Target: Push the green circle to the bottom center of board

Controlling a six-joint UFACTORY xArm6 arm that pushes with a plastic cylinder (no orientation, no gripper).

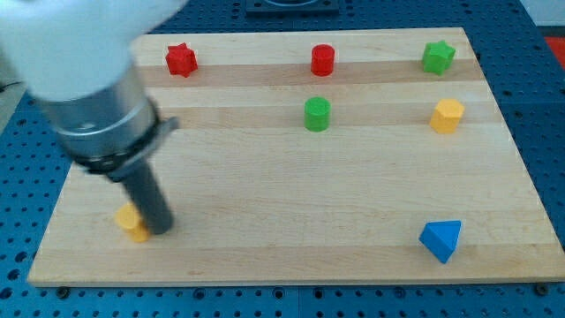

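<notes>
The green circle [317,114] stands upright in the upper middle of the wooden board [291,203], below the red circle [323,60]. My tip [159,229] is at the view's lower left, far from the green circle, touching the right side of a yellow block [132,221] whose shape is partly hidden by the rod. The arm's large grey body covers the view's upper left corner.
A red star [181,59] sits at the top left. A green star [438,56] is at the top right, a yellow hexagon [447,116] below it. A blue triangle [440,239] lies at the lower right near the board's edge.
</notes>
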